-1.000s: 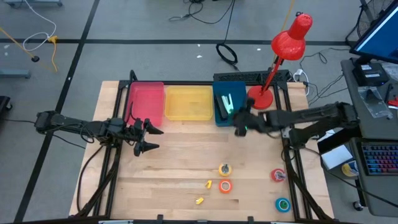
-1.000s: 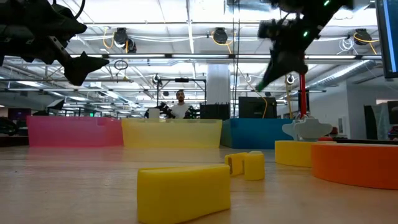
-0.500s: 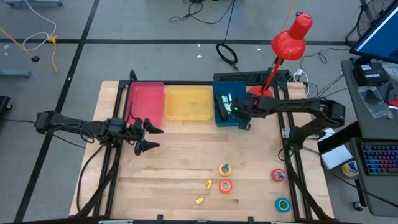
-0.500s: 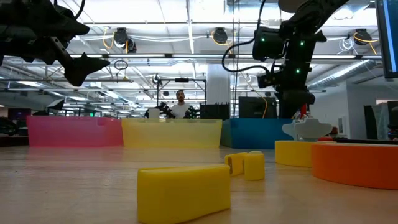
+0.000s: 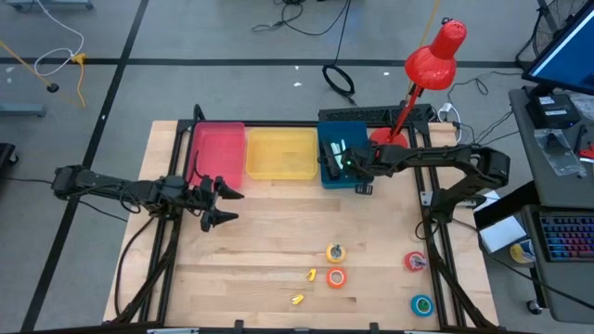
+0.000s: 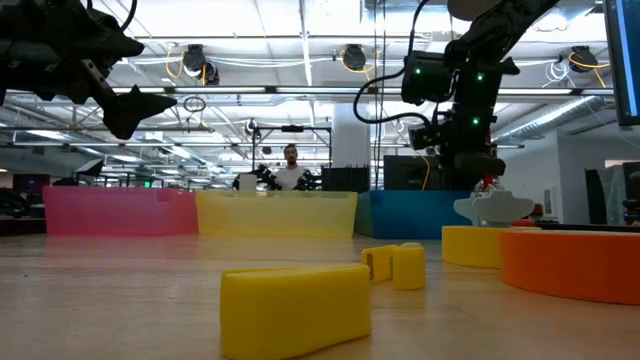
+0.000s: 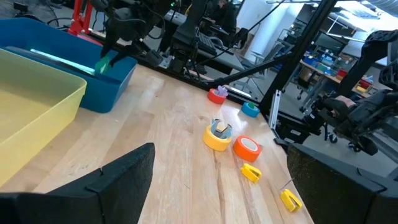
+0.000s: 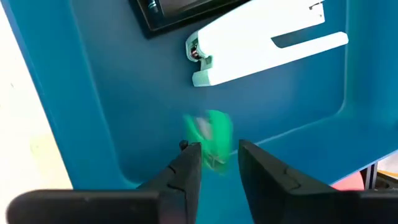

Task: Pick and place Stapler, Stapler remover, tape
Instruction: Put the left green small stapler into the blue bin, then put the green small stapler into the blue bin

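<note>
Wooden tabletop [image 5: 269,241] carries three bins at its far edge. My right gripper [image 8: 214,163] hangs over the blue bin [image 5: 327,172], fingers parted, a green staple remover [image 8: 210,140] blurred beneath beside a white stapler [image 8: 261,46]. Four tape rolls [image 5: 335,252] sit nearer me. My left gripper [image 5: 218,204], spread wide, waits before the pink bin [image 5: 217,151].

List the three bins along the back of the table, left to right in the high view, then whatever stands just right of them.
Pink bin → yellow bin → blue bin, with the right gripper over it → red desk lamp.
</note>
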Robot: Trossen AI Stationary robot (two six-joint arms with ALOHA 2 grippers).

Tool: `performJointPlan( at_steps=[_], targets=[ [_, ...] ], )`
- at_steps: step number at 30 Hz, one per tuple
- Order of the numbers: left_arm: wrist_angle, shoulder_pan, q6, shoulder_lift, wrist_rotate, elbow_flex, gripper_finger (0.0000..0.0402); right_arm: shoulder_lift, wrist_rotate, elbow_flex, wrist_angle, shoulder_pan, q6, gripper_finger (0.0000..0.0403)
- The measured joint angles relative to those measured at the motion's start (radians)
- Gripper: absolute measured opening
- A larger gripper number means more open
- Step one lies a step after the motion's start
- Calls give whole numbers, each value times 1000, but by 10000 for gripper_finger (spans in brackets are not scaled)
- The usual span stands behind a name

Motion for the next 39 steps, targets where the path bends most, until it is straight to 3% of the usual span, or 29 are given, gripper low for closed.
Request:
performJointPlan(
  at_steps=[7,14,18,25,28,31,36,39],
  targets=[
    [0,0,0,0,0,0,363,-20,4,0,0,3,1,147],
    [-3,0,13,0,2,0,363,-169,-48,1,-142,87,240,160],
    [-5,0,15,0,2,0,363,-299,-214,1,-223,154,456,152],
    [-21,0,32,0,3,0,363,-496,-658,1,-331,269,891,141],
    [-38,0,34,0,4,0,363,-550,-818,1,-359,362,1060,139],
    [-55,0,35,0,4,0,363,-589,-889,1,-360,493,1223,139],
    [-91,0,35,0,5,0,363,-616,-909,1,-318,746,1472,139],
    [-106,0,36,0,5,0,363,-607,-858,1,-259,898,1590,139]
  ],
)
